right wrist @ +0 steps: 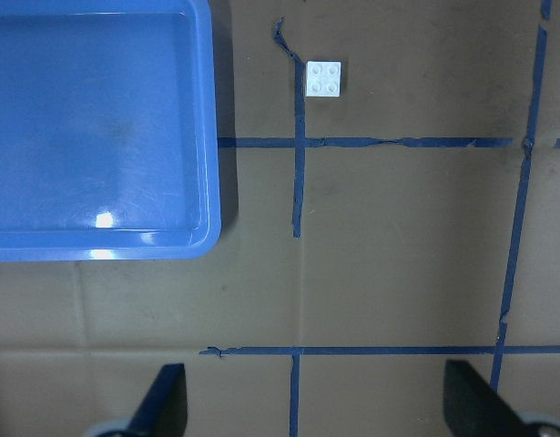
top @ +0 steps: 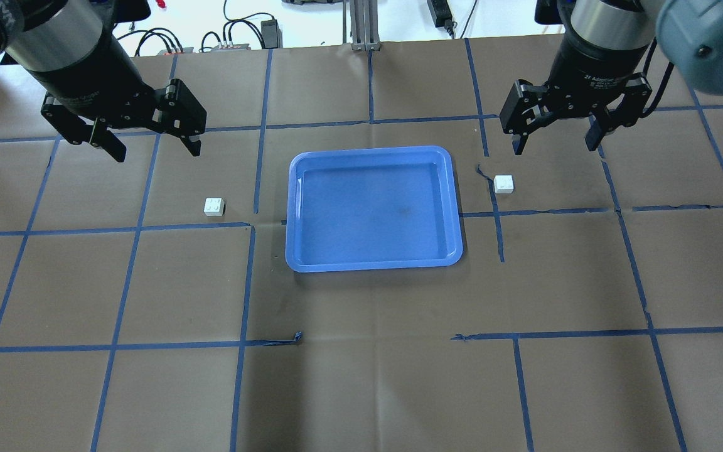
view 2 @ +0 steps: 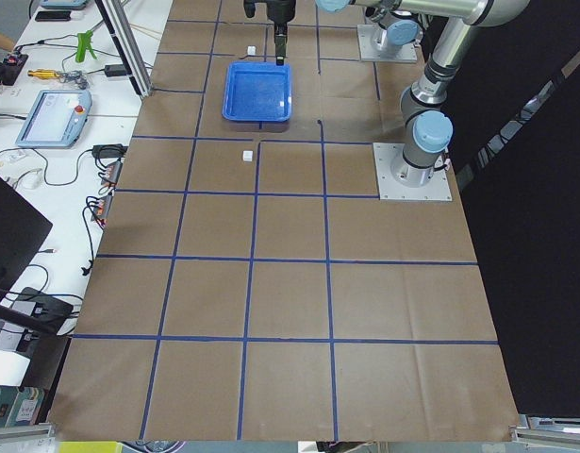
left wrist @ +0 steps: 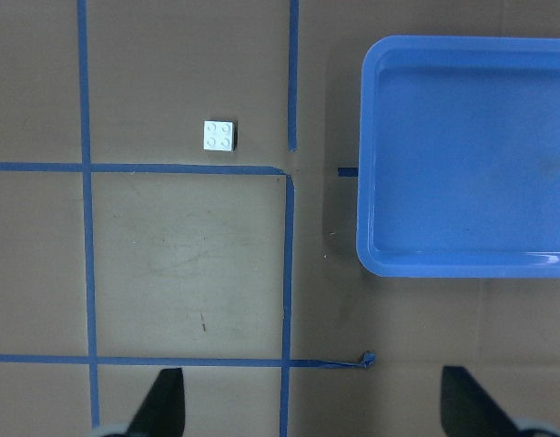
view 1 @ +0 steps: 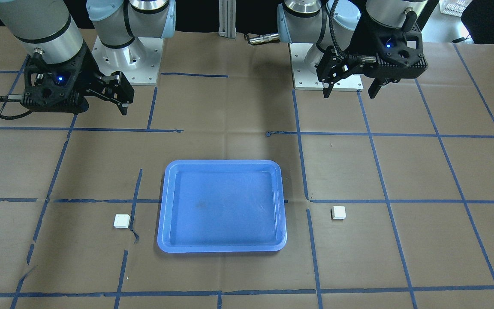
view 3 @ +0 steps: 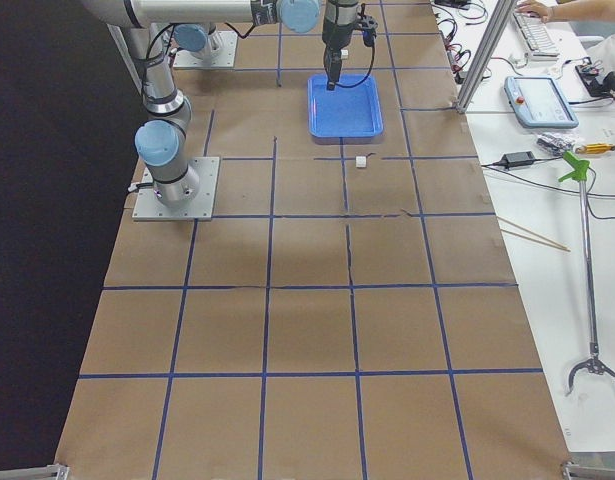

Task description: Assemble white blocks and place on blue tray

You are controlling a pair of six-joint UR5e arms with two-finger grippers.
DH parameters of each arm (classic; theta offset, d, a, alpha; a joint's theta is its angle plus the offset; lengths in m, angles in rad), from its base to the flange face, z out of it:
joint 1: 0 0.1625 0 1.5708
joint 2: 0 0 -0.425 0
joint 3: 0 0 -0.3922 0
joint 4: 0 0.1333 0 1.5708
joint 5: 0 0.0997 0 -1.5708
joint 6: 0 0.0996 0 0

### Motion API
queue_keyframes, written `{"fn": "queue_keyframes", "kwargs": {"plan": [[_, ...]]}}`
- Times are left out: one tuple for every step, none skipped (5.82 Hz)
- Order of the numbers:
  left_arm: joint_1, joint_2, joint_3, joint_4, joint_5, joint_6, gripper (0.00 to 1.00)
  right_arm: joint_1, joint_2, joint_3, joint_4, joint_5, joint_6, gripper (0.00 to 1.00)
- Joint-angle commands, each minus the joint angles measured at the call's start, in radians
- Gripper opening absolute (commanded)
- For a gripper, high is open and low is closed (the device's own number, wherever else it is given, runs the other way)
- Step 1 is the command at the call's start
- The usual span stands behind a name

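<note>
Blocks lie apart on the tabletop, one on each side of the blue tray and neither touching it. The left block sits on the brown paper on the robot's left of the tray, studs up, just beside a line of blue tape without resting on it. The right block sits on the tray's other side, also studs up, next to the ragged end of another strip of tape. Each wrist view shows four round studs on its block. The tray lies flat near the middle of the taped grid, a faint dark smudge on its floor.

The left gripper hangs above the tabletop with its fingers spread wide, clear of the left block. The right gripper hangs likewise on its own side, fingers spread wide and clear of the right block. In both wrist views the fingertips show at the bottom corners, well apart from each block.
</note>
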Motion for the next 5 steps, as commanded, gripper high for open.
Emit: {"fn": "queue_keyframes", "kwargs": {"plan": [[-0.001, 0.0, 0.0, 0.0, 0.0, 0.0, 1.0, 0.0, 0.001, 0.0, -0.004, 0.0, 0.0, 1.0], [-0.001, -0.002, -0.002, 0.001, 0.001, 0.0, 1.0, 0.0, 0.001, -0.002, -0.004, 0.0, 0.0, 1.0], [0.007, -0.005, -0.005, 0.003, 0.007, 0.008, 1.0, 0.0, 0.001, 0.0, -0.004, 0.0, 0.0, 1.0], [0.022, -0.011, 0.003, -0.002, 0.012, 0.009, 1.0, -0.002, 0.001, 0.0, 0.0, 0.0, -0.003, 1.0], [0.048, -0.012, 0.001, -0.008, 0.012, 0.005, 1.0, -0.006, 0.001, -0.002, 0.0, -0.002, -0.077, 1.0]]}}
